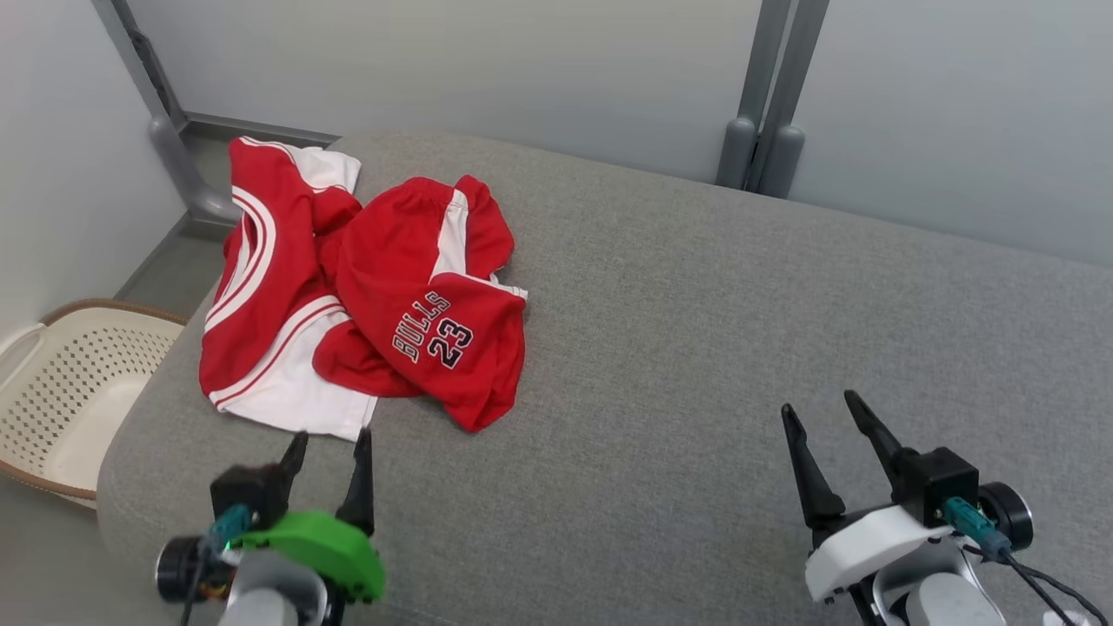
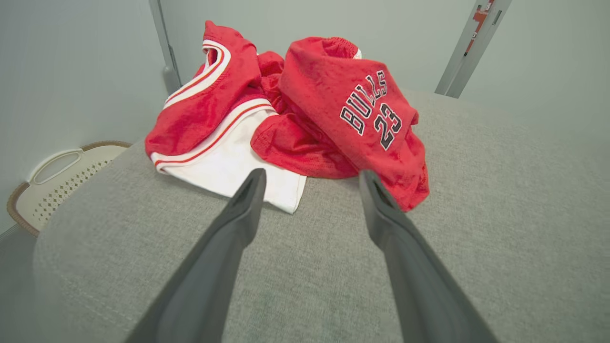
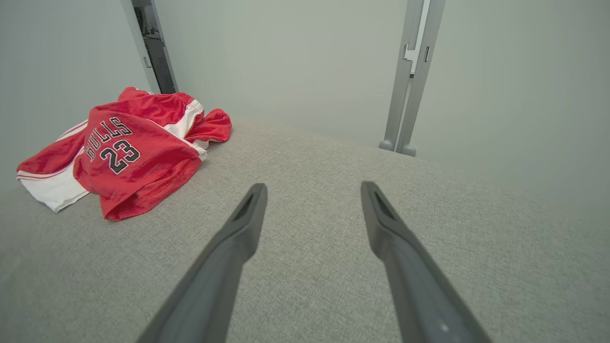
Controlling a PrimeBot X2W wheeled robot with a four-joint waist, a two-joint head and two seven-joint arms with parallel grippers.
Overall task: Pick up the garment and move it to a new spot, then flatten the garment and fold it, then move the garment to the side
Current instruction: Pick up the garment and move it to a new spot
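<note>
A crumpled red and white garment printed "BULLS 23" lies bunched at the far left of the grey padded surface. My left gripper is open just short of its near white hem, touching nothing. In the left wrist view the garment sits straight ahead of the open left gripper. My right gripper stands open over bare grey surface at the lower right, far from the cloth. The right wrist view has the garment at the left, well away from the open right gripper.
A cream perforated laundry basket sits on the floor past the surface's left edge, also in the left wrist view as the basket. Grey upright posts and pale walls stand behind. The surface's middle and right are bare fabric.
</note>
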